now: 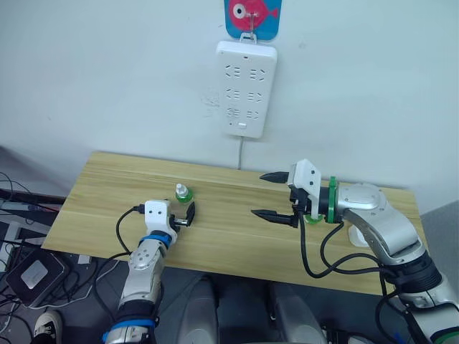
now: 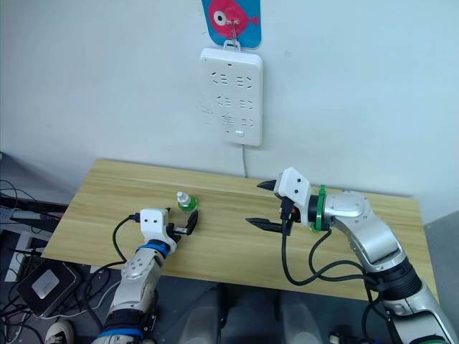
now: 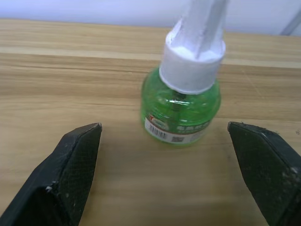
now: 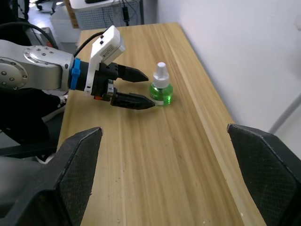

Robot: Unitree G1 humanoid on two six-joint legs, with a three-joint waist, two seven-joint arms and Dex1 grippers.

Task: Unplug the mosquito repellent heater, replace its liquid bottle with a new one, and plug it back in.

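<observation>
Fingers of the left gripper (image 1: 188, 213) stand spread apart with nothing between them, just at 6 o'clock of a green liquid bottle (image 1: 184, 193) with a white cap that stands upright on the wooden table (image 1: 229, 244). At the 3 o'clock side of the left eye view the right gripper (image 1: 276, 195) hangs above the table with its two black fingers wide and empty, well apart from the bottle. At 12 o'clock a long white power strip (image 1: 244, 87) hangs on the wall under a blue card with a pink fish (image 1: 252, 16), its cord running down behind the table.

From the left wrist, both fingertips (image 3: 77, 155) flank the bottle (image 3: 181, 106), which stands just beyond them, not touched; its label faces the camera.

From the right wrist, that gripper's own fingers (image 4: 77, 155) are spread wide at 7 and 5 o'clock, and toward 11 o'clock the left gripper (image 4: 141, 88) points at the bottle (image 4: 161, 89), one fingertip just beside its base. Where the mosquito repellent heater sits I cannot tell.
</observation>
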